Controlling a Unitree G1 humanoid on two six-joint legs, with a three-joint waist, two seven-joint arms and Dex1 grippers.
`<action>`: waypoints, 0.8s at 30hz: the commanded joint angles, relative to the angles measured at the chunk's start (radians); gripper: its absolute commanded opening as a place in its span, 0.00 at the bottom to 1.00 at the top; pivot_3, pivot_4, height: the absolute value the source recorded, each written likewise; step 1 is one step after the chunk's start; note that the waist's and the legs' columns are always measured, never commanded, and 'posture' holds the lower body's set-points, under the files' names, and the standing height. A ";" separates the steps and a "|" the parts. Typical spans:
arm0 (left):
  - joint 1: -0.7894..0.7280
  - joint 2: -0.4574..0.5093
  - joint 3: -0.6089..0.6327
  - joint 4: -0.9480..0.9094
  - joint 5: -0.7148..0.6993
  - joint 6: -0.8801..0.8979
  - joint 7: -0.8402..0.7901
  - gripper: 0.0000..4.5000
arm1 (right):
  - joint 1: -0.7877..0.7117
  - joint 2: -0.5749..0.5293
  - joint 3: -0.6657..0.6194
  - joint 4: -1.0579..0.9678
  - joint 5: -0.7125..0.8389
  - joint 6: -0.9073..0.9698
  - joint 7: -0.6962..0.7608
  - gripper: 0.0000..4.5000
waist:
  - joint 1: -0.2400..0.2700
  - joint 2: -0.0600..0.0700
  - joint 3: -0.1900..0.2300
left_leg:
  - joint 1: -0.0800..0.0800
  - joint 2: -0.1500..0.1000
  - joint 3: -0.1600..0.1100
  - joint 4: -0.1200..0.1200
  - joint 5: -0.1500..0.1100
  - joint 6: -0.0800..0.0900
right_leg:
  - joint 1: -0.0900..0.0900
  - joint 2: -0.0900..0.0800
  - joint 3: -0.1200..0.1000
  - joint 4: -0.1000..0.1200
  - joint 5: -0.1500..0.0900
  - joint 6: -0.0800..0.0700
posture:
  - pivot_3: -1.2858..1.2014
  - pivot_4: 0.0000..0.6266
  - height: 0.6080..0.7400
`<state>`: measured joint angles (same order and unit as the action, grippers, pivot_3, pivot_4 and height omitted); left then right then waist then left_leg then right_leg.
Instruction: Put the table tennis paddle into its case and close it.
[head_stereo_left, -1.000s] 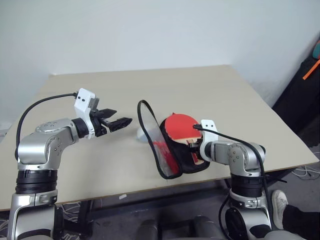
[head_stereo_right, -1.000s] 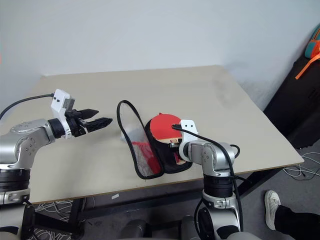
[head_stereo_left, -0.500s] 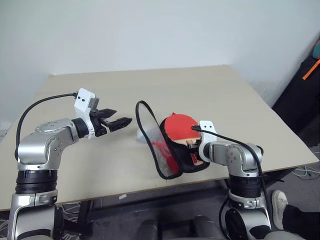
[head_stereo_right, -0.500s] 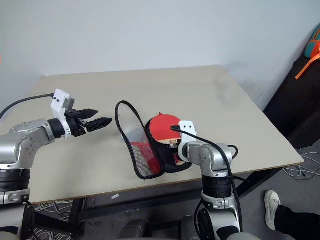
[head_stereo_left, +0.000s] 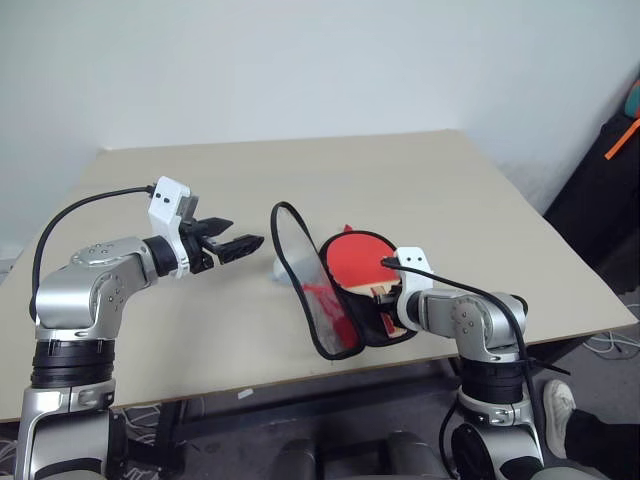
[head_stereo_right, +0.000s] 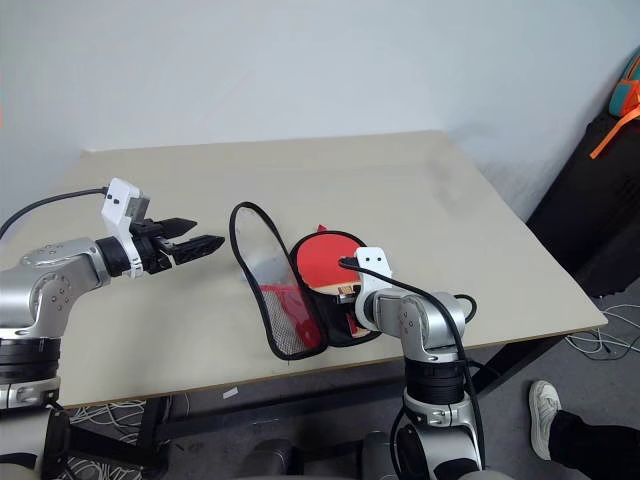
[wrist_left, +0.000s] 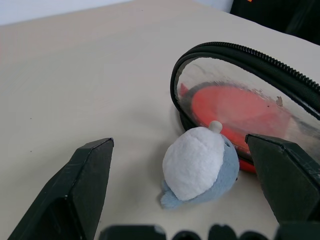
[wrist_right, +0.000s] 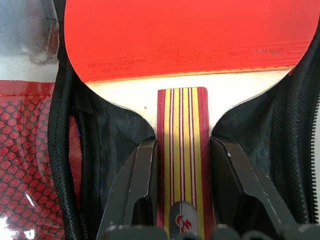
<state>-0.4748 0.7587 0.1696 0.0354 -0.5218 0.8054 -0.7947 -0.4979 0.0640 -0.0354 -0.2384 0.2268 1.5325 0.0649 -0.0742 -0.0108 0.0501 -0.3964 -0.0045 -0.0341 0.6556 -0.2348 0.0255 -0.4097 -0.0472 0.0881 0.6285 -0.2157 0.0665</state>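
Right gripper (wrist_right: 182, 187): closed on the striped wooden handle of the table tennis paddle, one black finger pressed against each side of it; it sits low over the near, narrow end of the case, at the front of the table.
Left gripper (head_stereo_left: 243, 243): fingers spread wide with nothing between them; held above the table well left of the case, pointing toward the case's raised flap.
Table (head_stereo_left: 420, 170): broad beige top carrying the case, the paddle and the plush toy.
Case (head_stereo_left: 318, 300): lies open on the front middle of the table; its black-zippered flap with clear panel and red mesh pocket stands up on the left side, tilted, while the black-lined half lies flat beneath the paddle.
Table tennis paddle (wrist_right: 185, 35): lies in the flat half of the case, red rubber face up, round blade toward the far end, handle toward the near end between the right gripper's fingers; black lining and zipper edge show on both sides of the handle.
Plush toy (wrist_left: 200, 167): small white and grey-blue rounded lump on the table just beside the case's outer edge, behind the raised flap, between the case and the left gripper; whether it touches the case cannot be told.
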 joint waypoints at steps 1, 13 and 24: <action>-0.022 0.015 0.008 -0.026 0.006 -0.009 -0.001 1.00 | -0.031 0.013 -0.008 0.006 0.002 -0.022 0.001 0.25 | 0.000 0.000 0.000 | 0.000 0.000 0.000 0.000 0.000 0.000 | 0.000 0.000 0.000 0.000 0.000 0.000 | 0.52 0.00 1.00; -0.013 0.007 0.009 -0.031 0.003 -0.007 0.004 1.00 | -0.083 -0.082 0.021 -0.055 0.072 -0.084 0.122 0.85 | 0.001 0.000 0.000 | 0.000 0.000 0.000 0.000 0.000 0.000 | 0.000 0.000 0.000 -0.001 0.000 0.000 | 0.52 0.00 1.00; 0.048 0.012 -0.018 -0.071 0.012 -0.019 -0.023 0.73 | -0.292 -0.588 -0.116 0.027 0.274 -0.217 0.523 1.00 | 0.002 0.000 0.000 | 0.000 -0.001 0.000 0.000 0.000 0.000 | 0.002 -0.001 -0.001 -0.003 -0.001 0.001 | 0.52 0.00 1.00</action>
<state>-0.4190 0.7590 0.1583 0.0102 -0.5201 0.8052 -0.8101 -0.7561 -0.5061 -0.1333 -0.2326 0.4905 1.3602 0.5574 -0.0727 -0.0109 0.0503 -0.3963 -0.0048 -0.0334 0.6551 -0.2347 0.0257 -0.4079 -0.0484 0.0868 0.6252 -0.2166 0.0675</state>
